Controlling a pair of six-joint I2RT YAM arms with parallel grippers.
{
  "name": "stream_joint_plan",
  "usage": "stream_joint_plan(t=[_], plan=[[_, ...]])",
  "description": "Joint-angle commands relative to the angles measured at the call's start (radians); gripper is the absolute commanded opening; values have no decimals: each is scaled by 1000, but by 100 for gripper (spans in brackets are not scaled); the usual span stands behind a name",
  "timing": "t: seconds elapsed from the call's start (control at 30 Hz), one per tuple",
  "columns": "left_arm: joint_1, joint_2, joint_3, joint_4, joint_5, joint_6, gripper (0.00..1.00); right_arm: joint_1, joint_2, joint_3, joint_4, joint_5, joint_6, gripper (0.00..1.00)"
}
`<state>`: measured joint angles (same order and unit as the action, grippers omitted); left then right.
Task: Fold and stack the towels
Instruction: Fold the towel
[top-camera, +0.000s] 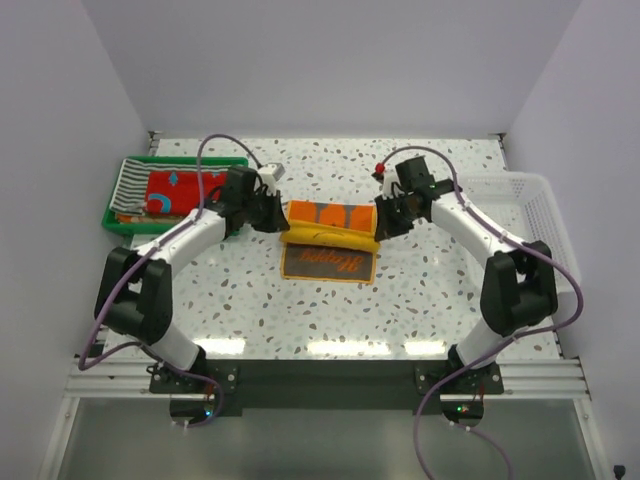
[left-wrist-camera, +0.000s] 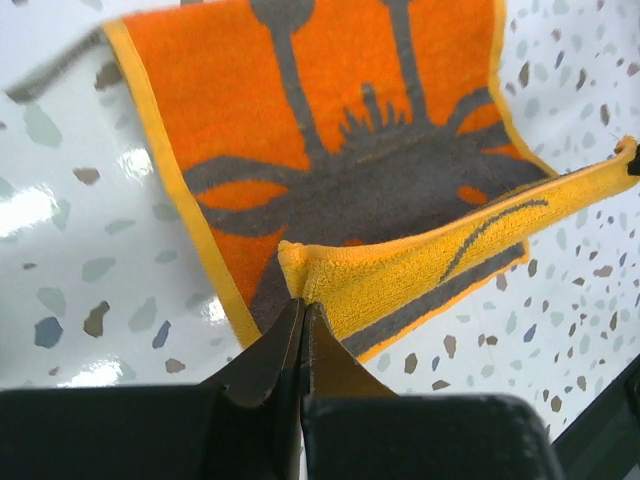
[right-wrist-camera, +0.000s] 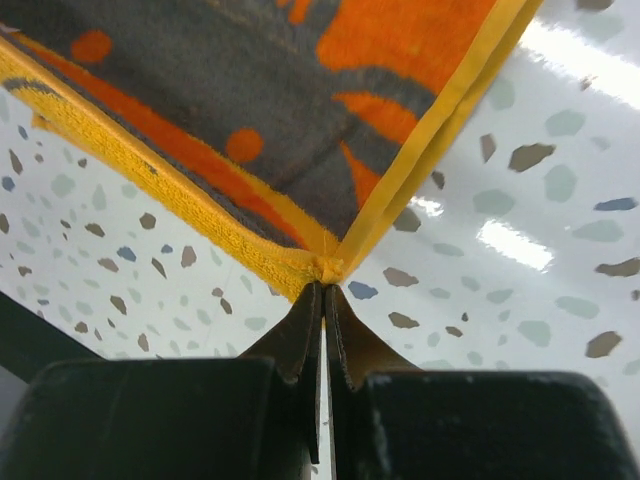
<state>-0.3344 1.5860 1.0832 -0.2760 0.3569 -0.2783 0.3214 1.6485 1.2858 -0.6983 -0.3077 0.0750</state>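
Observation:
The orange towel with the cartoon drawing (top-camera: 330, 237) lies mid-table, its far edge lifted and curled over toward the near edge. My left gripper (top-camera: 272, 213) is shut on the towel's left far corner (left-wrist-camera: 300, 275). My right gripper (top-camera: 385, 222) is shut on the right far corner (right-wrist-camera: 325, 268). Both corners hang a little above the table. A black-and-white striped towel (top-camera: 128, 184) and a red towel (top-camera: 177, 192) lie in the green tray (top-camera: 120, 224) at the far left.
A white mesh basket (top-camera: 530, 215) stands at the right edge. The speckled table (top-camera: 320, 310) is walled in white at the back and both sides.

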Motion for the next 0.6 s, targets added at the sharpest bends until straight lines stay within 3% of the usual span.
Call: stream_joint_plan(t=[0.0,0.2,0.57], plan=[[12,43,-52,9,-33,8,0,10,20,-62,34,36,25,0],[6,75,-109,41,-10,-27,0,15,48,-112,86,61,25,0],[5,14,-144,66,-6,-58,0,44,45,-62,74,77,14,0]])
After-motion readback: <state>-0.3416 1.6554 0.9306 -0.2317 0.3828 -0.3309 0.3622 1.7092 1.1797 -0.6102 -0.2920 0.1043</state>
